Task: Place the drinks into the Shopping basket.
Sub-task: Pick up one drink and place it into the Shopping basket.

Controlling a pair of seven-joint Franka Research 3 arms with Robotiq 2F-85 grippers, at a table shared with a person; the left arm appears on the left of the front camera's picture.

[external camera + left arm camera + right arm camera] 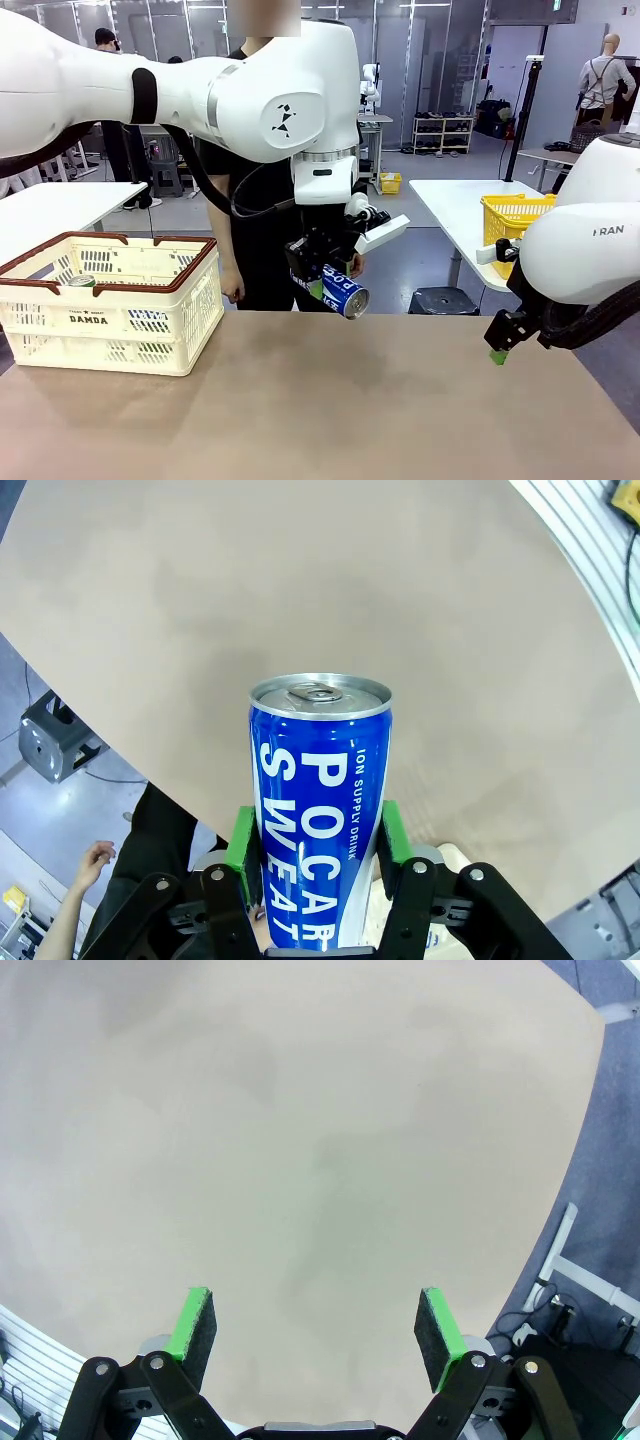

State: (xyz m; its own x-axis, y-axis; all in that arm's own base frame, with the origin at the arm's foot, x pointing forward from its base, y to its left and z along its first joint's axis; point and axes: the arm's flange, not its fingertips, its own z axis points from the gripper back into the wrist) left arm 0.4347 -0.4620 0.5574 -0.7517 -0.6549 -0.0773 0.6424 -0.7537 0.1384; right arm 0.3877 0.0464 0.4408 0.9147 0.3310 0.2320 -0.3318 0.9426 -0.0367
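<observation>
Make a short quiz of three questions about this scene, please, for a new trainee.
1. True or false: the left hand holds the blue can above the table.
2. Where is the Shopping basket? A) at the table's left side B) at its right side C) on the floor
3. Fill in: the right hand is ____ and holds nothing.

Key: 1 true. 2 A. 3 open.
</observation>
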